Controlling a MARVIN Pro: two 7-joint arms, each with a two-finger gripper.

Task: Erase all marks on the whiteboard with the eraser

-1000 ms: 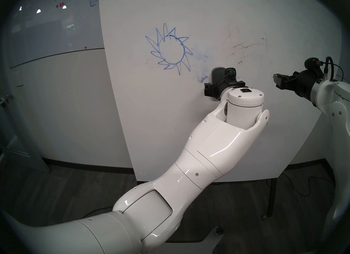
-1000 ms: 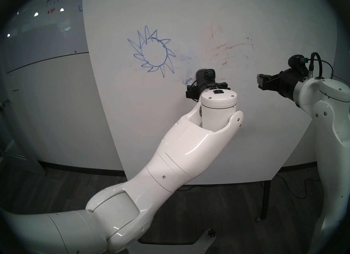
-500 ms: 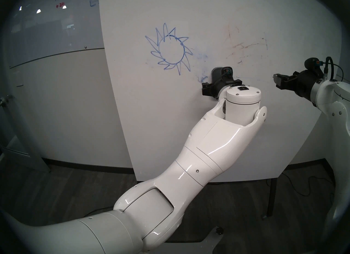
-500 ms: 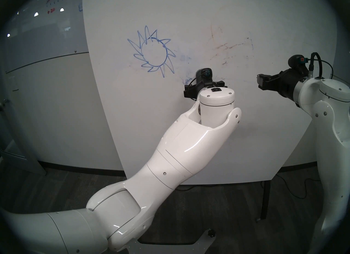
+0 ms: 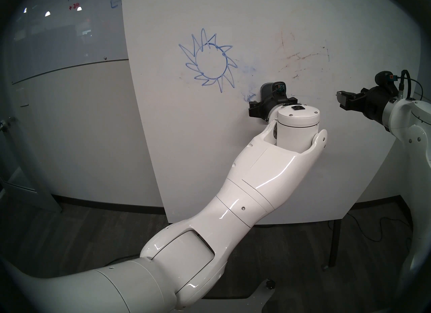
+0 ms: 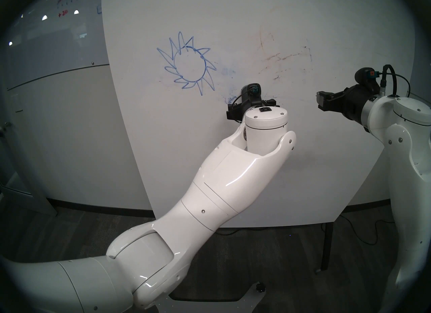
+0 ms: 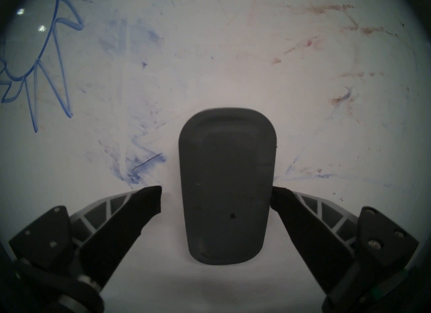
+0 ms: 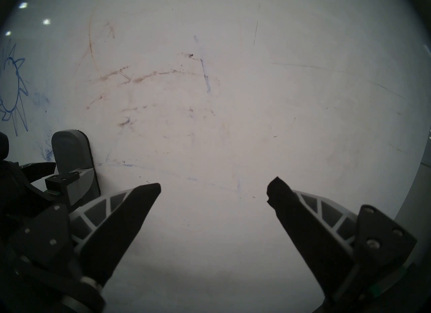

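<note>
The white whiteboard (image 5: pixel 210 154) stands upright before me. On it are the marks: a blue circle with spiky rays (image 5: pixel 226 65), blue smudges (image 7: pixel 137 165) and brownish streaks (image 5: pixel 300 57). The dark grey eraser (image 7: pixel 227 184) clings flat to the board, right of the lower smudge. My left gripper (image 7: pixel 215 193) is open around its lower half. The left finger (image 7: pixel 149 200) stands a small gap off the eraser. The right finger (image 7: pixel 282 200) is at its edge. My right gripper (image 8: pixel 213 189) hangs open and empty off to the right, near the board (image 5: pixel 340 99).
A glossy glass board with red and blue graph scribbles (image 5: pixel 70 25) hangs on the wall at the upper left. Below the whiteboard's right corner are a dark stand leg (image 5: pixel 333 242) and cables on the floor (image 5: pixel 373 231).
My left arm has shifted slightly left, bringing its open gripper further over the eraser. The eraser, the marks and the right arm have not moved.
</note>
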